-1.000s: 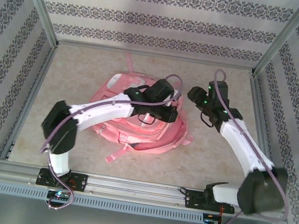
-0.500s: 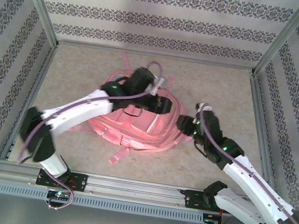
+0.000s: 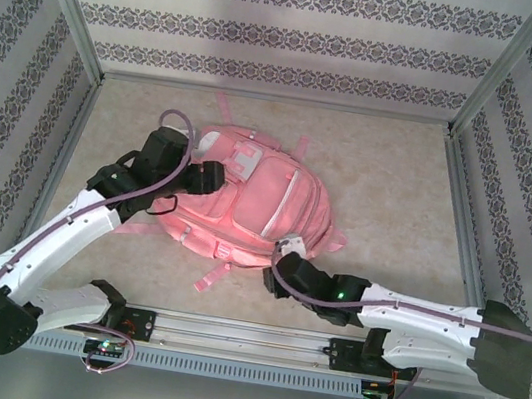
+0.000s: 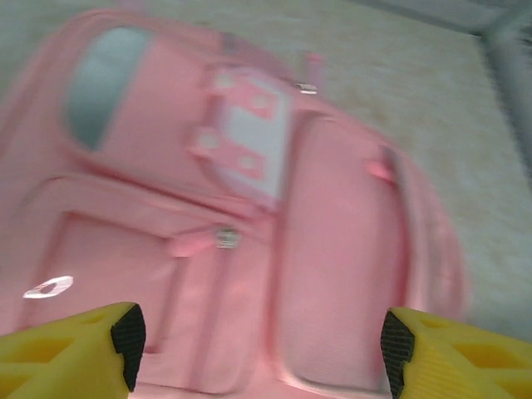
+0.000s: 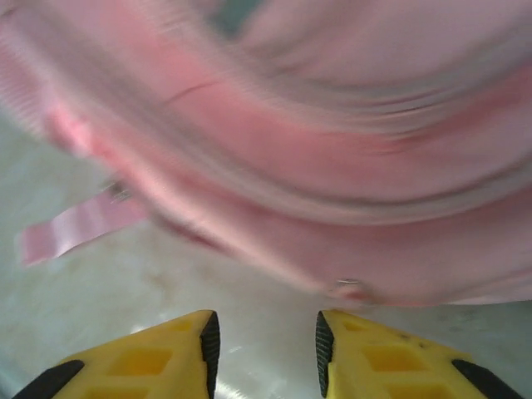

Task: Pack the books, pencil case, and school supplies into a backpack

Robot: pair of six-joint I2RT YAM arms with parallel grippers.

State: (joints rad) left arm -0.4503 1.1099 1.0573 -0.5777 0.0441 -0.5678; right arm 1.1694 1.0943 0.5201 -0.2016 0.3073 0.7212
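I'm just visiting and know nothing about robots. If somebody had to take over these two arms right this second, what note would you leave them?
Left gripper: open, empty, above the left part of the pink backpack, facing its front pockets.
Right gripper: open, empty, low over the table at the backpack's near edge.
Backpack: lying front up mid-table, a strap trailing on the table.
Done: cannot tell what is inside; the wrist views are blurred.
Left: check that everything is packed and the zips are closed.
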